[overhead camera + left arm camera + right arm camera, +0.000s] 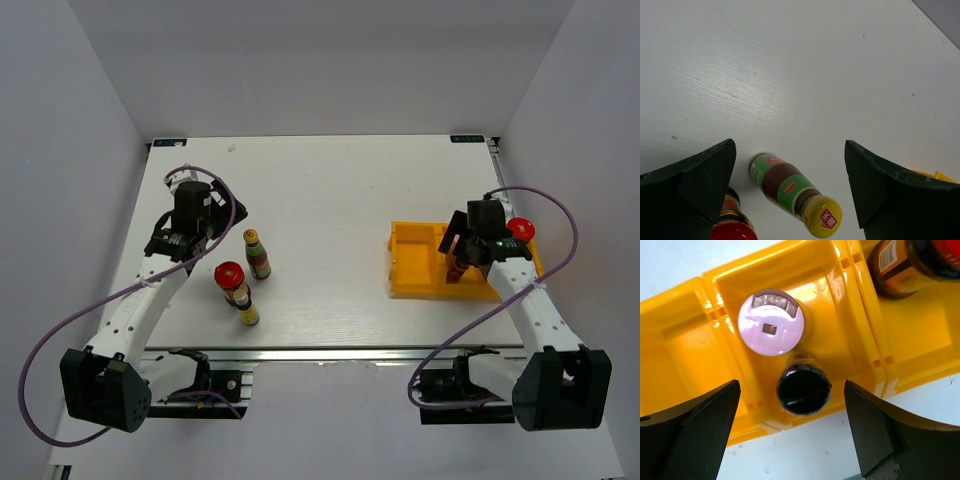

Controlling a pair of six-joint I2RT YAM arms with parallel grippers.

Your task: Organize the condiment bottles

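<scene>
Closest to the lens in the overhead shot are the two black arm bases [100, 385], bolted at the near edge of the white wood-grain bench [330, 190].

Starting on the left, the left claw [790, 147] hangs over the left half of the bench. Its fingers are spread wide and it's not touching any bottle. Its wrist view shows a slim brown glass bottle with green labels and a yellow cap [790, 192] standing on the bench. Just beside that is a stout dark jar with a red cap [732, 227]. From above you can also see a small yellow-capped bottle [247, 314], right next to the red-capped jar on the side toward the near edge.

Over on the right half, near the right edge, sits a yellow plastic compartment tray [403, 262]. The right claw [791, 386] hovers above it, fingers wide apart, pinching nothing. The compartment in the middle of its wrist view holds a pink-capped bottle [771, 322] and a smaller black-capped bottle [804, 389]. They're side by side and look like they're touching. The next compartment to the right holds a second dark red-capped jar [895, 270], only partly in that view.
</scene>
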